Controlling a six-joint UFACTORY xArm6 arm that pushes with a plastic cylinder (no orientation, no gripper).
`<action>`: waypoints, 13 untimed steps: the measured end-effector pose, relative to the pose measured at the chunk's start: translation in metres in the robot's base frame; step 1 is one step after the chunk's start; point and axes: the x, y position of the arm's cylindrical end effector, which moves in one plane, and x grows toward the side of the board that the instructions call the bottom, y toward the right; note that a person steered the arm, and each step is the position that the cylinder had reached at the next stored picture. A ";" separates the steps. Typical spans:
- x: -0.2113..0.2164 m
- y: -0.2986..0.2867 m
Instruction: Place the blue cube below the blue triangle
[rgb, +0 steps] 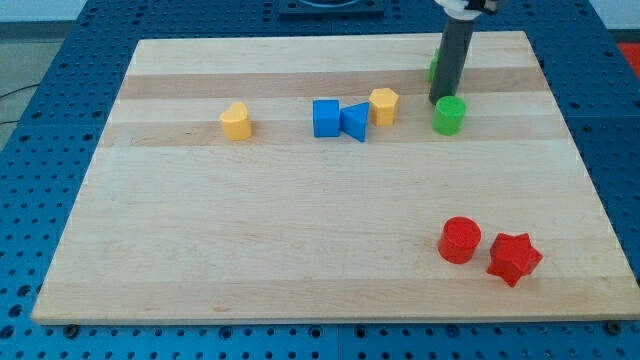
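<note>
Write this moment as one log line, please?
my tip: beside green cylinder, view's upper right | blue cube: touching blue triangle's left | placement: not done

The solid blue cube (326, 118) sits flat on the pale wooden surface (300, 230), in its upper middle. Touching its right side in the view is the smaller blue triangular block (355, 122), one corner pointing toward the view's bottom.
</note>
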 end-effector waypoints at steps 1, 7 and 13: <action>-0.016 -0.006; 0.018 -0.060; 0.028 -0.208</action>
